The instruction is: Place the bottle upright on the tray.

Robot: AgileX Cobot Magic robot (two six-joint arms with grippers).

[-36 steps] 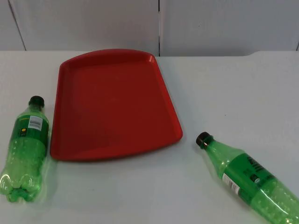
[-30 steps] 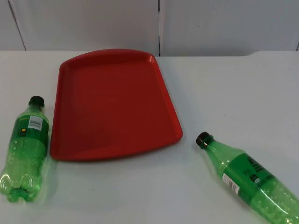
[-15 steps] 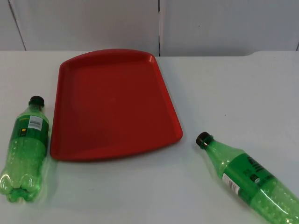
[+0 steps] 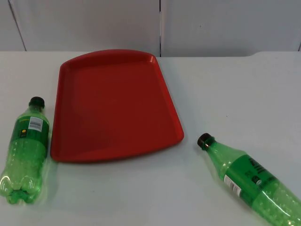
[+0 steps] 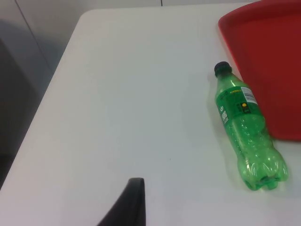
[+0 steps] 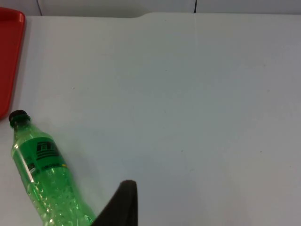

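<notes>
A red tray (image 4: 115, 103) lies flat in the middle of the white table, with nothing on it. To its left a green bottle (image 4: 27, 150) with a black cap lies on its side, cap toward the far wall. A second green bottle (image 4: 249, 181) lies on its side at the front right, its cap (image 4: 204, 140) pointing at the tray's near corner. My left gripper (image 5: 134, 202) hangs over bare table some way left of the left bottle (image 5: 244, 127) and the tray (image 5: 273, 61). My right gripper (image 6: 123, 205) hangs over bare table just right of the right bottle (image 6: 44, 174).
The grey partition wall (image 4: 160, 23) closes off the table's far edge. In the left wrist view the table's left edge (image 5: 42, 94) drops off to a dark floor. White table surface lies open between the tray and the right bottle.
</notes>
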